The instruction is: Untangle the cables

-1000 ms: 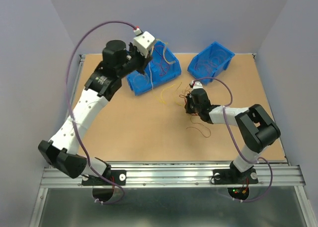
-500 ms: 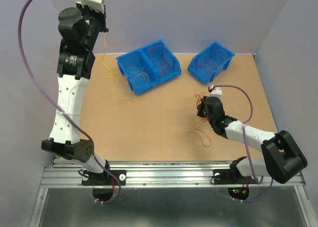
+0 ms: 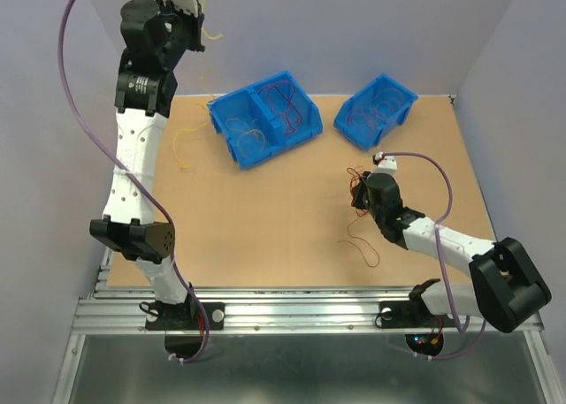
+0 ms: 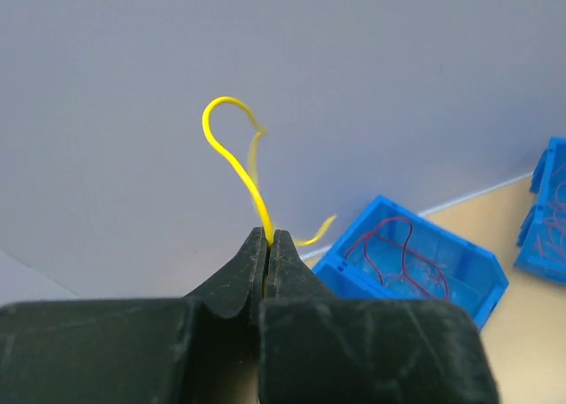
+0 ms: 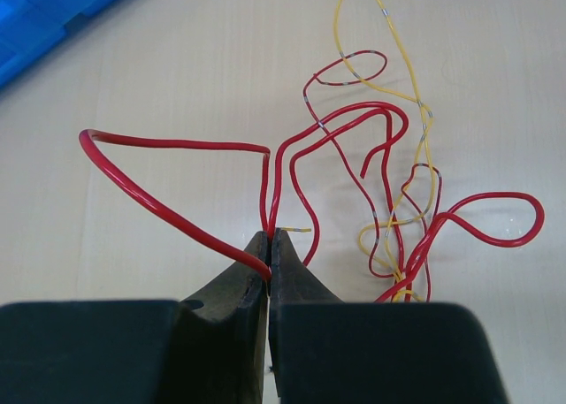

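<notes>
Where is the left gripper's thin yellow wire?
In the top external view, upper left: the thin yellow wire is pinched in the left gripper, held high, left of the divided blue bin.

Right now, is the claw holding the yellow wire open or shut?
Shut. On the left gripper, the jaws meet with no gap, pinching the yellow cable, which loops up from them.

Overhead cam behind arms; 2 close wrist cams
</notes>
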Robot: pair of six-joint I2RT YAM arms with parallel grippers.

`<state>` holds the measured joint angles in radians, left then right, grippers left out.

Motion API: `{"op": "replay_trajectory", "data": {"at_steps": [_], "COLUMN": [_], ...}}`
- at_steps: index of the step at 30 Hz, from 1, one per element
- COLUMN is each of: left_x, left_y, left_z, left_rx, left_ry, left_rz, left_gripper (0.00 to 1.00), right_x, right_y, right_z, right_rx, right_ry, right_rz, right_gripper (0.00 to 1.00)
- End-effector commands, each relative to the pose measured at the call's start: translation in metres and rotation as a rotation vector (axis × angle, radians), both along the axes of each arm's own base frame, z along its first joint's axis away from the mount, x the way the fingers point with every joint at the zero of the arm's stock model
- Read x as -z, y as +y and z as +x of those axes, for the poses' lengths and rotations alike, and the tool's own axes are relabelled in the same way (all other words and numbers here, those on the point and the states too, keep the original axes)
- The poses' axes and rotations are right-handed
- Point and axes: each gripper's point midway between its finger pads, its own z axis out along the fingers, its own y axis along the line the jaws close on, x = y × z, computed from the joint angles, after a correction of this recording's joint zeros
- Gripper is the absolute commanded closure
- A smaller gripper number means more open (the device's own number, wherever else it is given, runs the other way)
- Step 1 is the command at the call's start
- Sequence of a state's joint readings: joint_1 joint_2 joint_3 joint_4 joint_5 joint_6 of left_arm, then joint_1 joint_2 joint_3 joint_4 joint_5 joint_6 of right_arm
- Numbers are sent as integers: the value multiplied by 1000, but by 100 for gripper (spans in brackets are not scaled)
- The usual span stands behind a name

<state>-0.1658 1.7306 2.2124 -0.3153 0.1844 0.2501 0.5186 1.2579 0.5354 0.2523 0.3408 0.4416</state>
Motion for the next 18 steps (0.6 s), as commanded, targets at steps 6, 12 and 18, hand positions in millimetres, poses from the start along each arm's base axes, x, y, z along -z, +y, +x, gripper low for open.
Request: {"op": "replay_trajectory", "data": {"at_steps": [6, 12, 18], "left_x": [-161, -202, -246], "left_y": [-3, -2, 4], "left_z": [-113, -115, -133], "left_rx": [134, 131, 124], "left_ry": [-451, -606, -793], "left_rz": [-99, -156, -195], "left_gripper": [100, 100, 100], "right_x": [-11, -44, -74], "right_y": [7, 24, 31], "right_z": [10, 20, 29], "right_rx": [5, -71, -87], "right_ry": [-39, -109, -157], "right_rz": [16, 51, 67], "right_gripper": [100, 99, 99]}}
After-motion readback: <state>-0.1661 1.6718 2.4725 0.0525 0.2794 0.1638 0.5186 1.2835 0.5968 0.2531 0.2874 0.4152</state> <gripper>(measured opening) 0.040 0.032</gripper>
